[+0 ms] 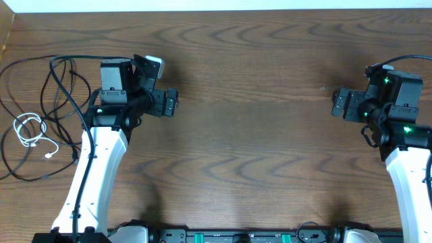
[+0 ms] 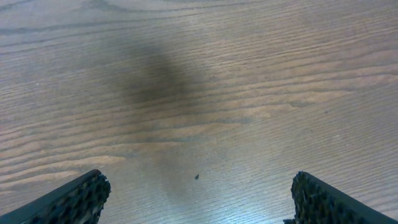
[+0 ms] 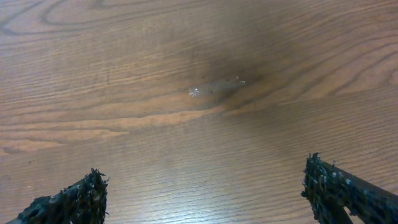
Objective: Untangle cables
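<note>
The cables lie at the table's left edge in the overhead view. A long thin black cord [image 1: 46,88] sprawls in loose loops, and a shorter white cord [image 1: 30,128] is coiled among them. My left gripper [image 1: 168,102] is to their right, pointing away from them toward the table's middle. It is open over bare wood, with its fingertips [image 2: 84,196] far apart around the left gripper's gap [image 2: 199,190]. Far right, my right gripper [image 1: 339,104] faces the middle too. It is open with nothing in the right gripper's gap [image 3: 205,190]. No cable shows in either wrist view.
The brown wooden table [image 1: 250,81] stretches between the two arms. A pale scuff mark [image 3: 214,86] shows on the wood ahead of the right gripper. The table's far edge [image 1: 216,9] runs along the top, and the arm bases stand at the near edge.
</note>
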`<act>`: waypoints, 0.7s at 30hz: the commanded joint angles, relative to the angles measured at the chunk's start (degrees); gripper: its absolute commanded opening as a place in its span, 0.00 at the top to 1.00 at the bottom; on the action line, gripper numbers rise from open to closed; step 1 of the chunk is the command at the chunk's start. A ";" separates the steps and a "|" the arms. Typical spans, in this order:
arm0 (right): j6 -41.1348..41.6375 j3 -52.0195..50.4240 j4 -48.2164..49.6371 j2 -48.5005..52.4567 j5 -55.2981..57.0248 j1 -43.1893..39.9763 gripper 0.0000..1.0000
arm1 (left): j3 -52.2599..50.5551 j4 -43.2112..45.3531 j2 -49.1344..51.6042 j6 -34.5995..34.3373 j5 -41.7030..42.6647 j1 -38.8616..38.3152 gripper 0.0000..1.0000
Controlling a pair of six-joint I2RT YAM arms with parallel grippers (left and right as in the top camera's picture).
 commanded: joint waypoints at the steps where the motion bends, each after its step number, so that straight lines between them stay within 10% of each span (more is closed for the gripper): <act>1: -0.70 0.90 -0.22 -0.55 0.66 0.02 0.01 | -0.22 -0.15 -0.90 0.74 0.26 -0.13 0.05; 21: -0.72 0.90 -0.22 -0.55 0.66 0.02 0.01 | -0.22 -0.15 -1.97 0.74 -1.03 -0.13 0.05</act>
